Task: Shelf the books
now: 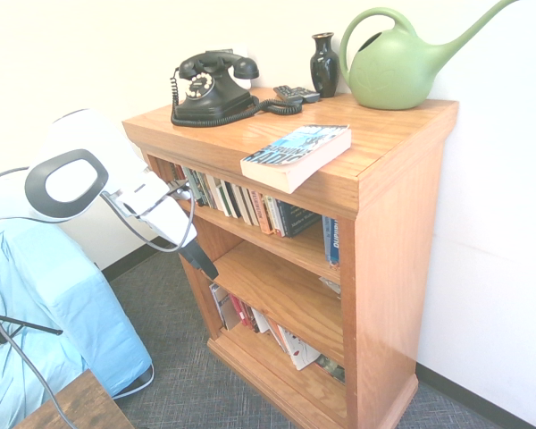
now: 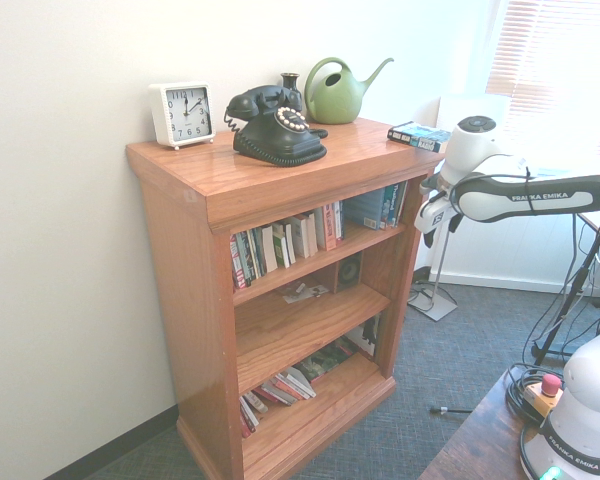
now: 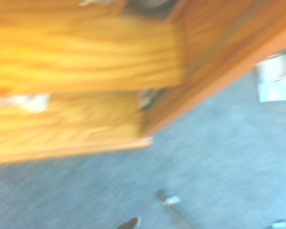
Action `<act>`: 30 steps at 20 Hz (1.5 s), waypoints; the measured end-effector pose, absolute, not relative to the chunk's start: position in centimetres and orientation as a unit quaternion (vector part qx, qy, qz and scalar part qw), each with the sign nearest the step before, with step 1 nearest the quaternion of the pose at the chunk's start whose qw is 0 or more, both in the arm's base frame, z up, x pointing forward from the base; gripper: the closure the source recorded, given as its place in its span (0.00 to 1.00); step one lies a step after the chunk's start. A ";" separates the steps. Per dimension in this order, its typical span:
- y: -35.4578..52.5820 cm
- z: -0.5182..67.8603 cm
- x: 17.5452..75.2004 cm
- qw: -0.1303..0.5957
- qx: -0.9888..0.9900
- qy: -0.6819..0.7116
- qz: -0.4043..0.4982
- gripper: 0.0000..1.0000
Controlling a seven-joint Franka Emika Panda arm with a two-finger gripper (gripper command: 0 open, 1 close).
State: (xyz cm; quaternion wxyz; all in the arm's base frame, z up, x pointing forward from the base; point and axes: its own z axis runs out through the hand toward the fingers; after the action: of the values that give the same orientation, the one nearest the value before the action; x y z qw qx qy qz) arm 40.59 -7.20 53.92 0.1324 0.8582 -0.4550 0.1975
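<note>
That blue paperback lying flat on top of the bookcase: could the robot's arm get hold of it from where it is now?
Probably yes. The paperback overhangs the front edge of the bookcase top, with nothing stacked on it. The open gripper hangs empty below, in front of the tiers.
</note>
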 end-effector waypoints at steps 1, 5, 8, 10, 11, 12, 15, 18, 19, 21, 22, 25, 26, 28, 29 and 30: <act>-7.8 54.7 40.6 0.145 0.853 -0.458 0.204 0.00; -10.4 58.0 40.1 0.196 0.833 -0.466 0.225 0.00; -11.7 60.4 39.8 0.235 0.817 -0.467 0.244 0.00; -12.1 61.7 39.7 0.262 0.806 -0.465 0.255 0.00; -12.2 62.1 39.6 0.277 0.801 -0.463 0.259 0.00; -12.2 62.3 39.5 0.292 0.796 -0.460 0.263 0.00; -12.2 62.9 39.8 0.333 0.784 -0.449 0.270 0.00; -11.9 63.2 40.8 0.371 0.770 -0.437 0.280 0.00; -11.8 63.5 41.2 0.382 0.765 -0.434 0.284 0.00; -11.8 64.1 42.0 0.408 0.753 -0.427 0.292 0.00; -11.8 64.3 42.3 0.424 0.744 -0.424 0.295 0.00; -11.8 64.1 43.3 0.458 0.726 -0.419 0.295 0.00; -11.9 63.8 43.6 0.468 0.722 -0.417 0.295 0.00; -12.2 63.3 44.1 0.488 0.712 -0.408 0.298 0.00; -12.2 63.1 44.4 0.498 0.707 -0.403 0.300 0.00; -12.2 62.9 44.7 0.506 0.703 -0.398 0.302 0.00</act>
State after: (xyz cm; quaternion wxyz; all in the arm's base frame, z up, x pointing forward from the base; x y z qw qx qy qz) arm 44.71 -12.22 62.89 0.5060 0.7033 -0.3978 0.3018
